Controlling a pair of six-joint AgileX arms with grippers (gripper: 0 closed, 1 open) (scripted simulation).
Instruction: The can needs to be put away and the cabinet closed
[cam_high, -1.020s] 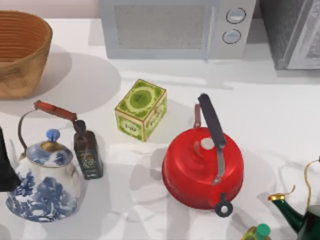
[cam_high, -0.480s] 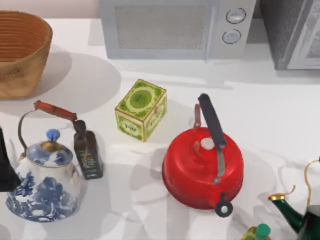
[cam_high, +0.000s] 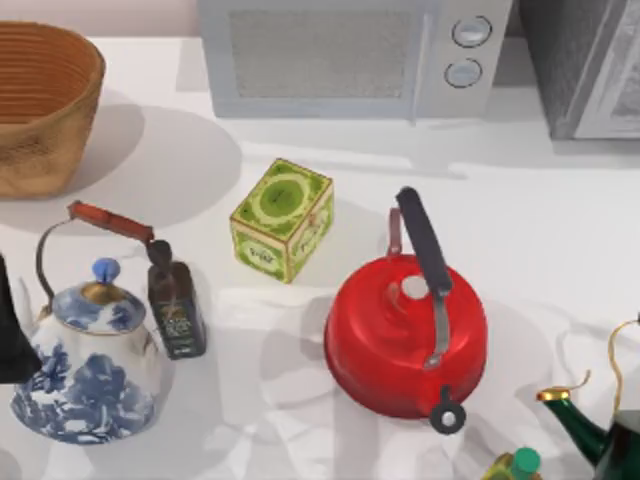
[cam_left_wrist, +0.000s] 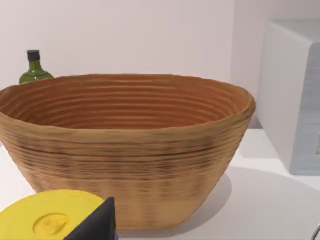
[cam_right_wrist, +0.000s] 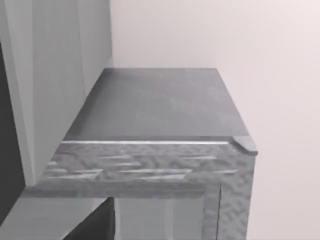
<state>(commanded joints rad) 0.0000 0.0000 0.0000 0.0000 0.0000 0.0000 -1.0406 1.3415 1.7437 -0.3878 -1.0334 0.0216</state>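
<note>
The can is out of view. The cabinet (cam_high: 580, 65), dark speckled grey with a pale grey framed panel (cam_high: 622, 85), stands at the table's back right corner, cut off by the top view's edge. The right wrist view looks down on the cabinet's flat grey top (cam_right_wrist: 160, 105), with a pale panel (cam_right_wrist: 55, 75) beside it and a dark gap under the front edge. A dark part of my left arm (cam_high: 10, 340) sits at the left edge of the table. One dark finger (cam_left_wrist: 97, 225) of it shows in the left wrist view, near a yellow lid (cam_left_wrist: 50, 220).
A white microwave (cam_high: 350, 55) stands at the back, a wicker basket (cam_high: 40, 100) at the back left. In front are a green tea tin (cam_high: 283, 218), a red kettle (cam_high: 405, 335), a blue-and-white kettle (cam_high: 90, 365), a dark bottle (cam_high: 175, 310) and a green teapot (cam_high: 610, 435).
</note>
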